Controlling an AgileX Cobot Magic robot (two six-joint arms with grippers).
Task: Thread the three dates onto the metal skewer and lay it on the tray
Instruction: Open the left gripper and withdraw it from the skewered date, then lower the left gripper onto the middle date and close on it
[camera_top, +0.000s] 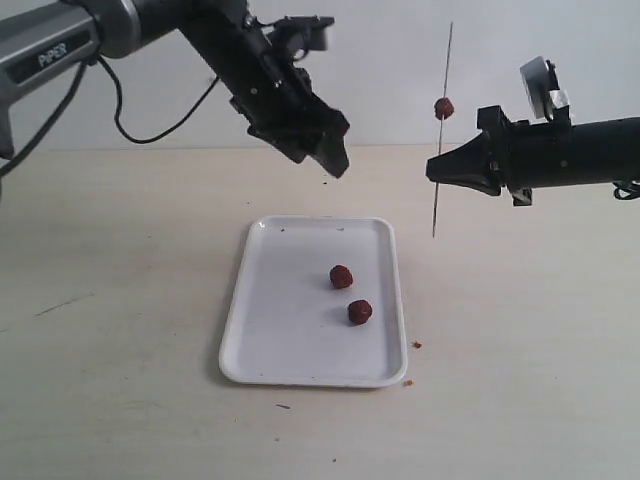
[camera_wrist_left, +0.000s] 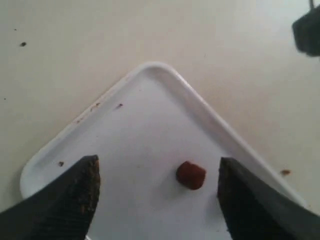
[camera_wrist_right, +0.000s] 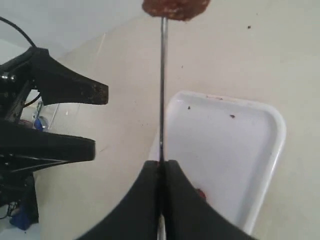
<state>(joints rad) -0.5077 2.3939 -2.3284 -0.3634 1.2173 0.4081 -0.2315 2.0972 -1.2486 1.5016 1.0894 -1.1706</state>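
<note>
1/3 threaded: date (camera_top: 444, 107) on metal skewer (camera_top: 436, 205), upright in clenched right claw (camera_top: 432, 168) | two dates (camera_top: 341, 276) loose on tray (camera_top: 290, 350) | left claw (camera_top: 335, 160) released above tray | next: you lower left, pinch one, probably the nearer.

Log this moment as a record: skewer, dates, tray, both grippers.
skewer: metal skewer, near upright, held in the air
threaded: one date, high on the rod
loose: two dates, apart, lying in the tray
tray: white tray, flat on the table
left gripper: open, empty, in the air by the tray's far edge
right gripper: shut on the metal skewer, below the threaded date
</note>
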